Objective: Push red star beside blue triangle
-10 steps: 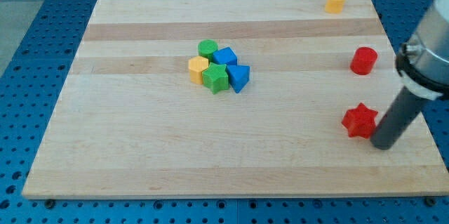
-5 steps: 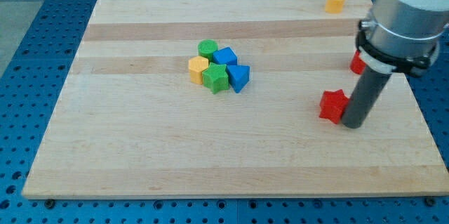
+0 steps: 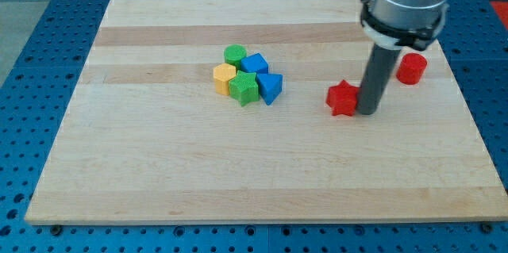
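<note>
The red star (image 3: 342, 98) lies on the wooden board (image 3: 159, 174), right of centre. My tip (image 3: 367, 112) touches its right side. The blue triangle (image 3: 270, 88) sits at the right end of a tight cluster near the board's centre, about 90 pixels left of the star. The rod rises from my tip towards the view's top right.
The cluster also holds a green cylinder (image 3: 235, 55), a blue block (image 3: 254, 65), a yellow block (image 3: 225, 78) and a green star (image 3: 244, 88). A red cylinder (image 3: 411, 68) stands right of the rod. The arm's body hides the board's top right corner.
My tip has pushed the red star up and to the left, from the board's right edge towards the cluster. The yellow block at the top right is now hidden by the arm.
</note>
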